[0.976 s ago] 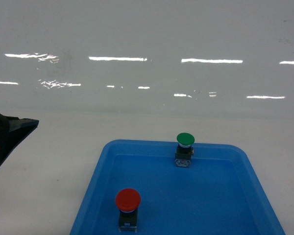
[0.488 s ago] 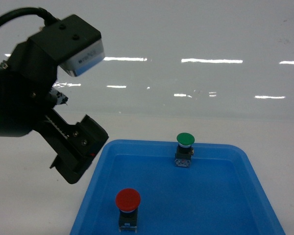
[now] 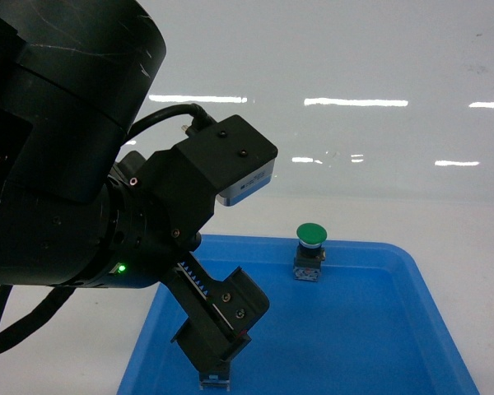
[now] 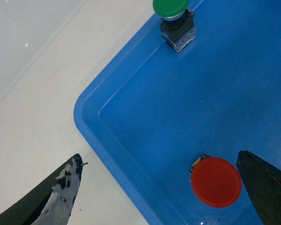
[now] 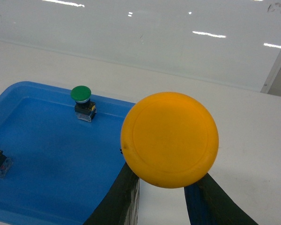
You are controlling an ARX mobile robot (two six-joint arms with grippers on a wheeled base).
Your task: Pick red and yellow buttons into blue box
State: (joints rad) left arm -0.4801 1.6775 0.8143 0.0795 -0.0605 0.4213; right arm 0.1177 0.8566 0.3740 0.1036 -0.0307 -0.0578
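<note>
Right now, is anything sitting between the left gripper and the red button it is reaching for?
Nothing visible. In the left wrist view the left gripper is open, its fingers either side of the red button in the blue tray. The green button stands off at the tray's far edge.

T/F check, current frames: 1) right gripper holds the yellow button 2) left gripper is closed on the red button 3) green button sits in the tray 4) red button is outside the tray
1) True: the right gripper is clamped on the yellow button.
2) False: the left gripper is open, and the red button sits between its fingers, ungrasped.
3) True: the green button stands in the blue tray, near its rim.
4) False: it stands inside the tray.
</note>
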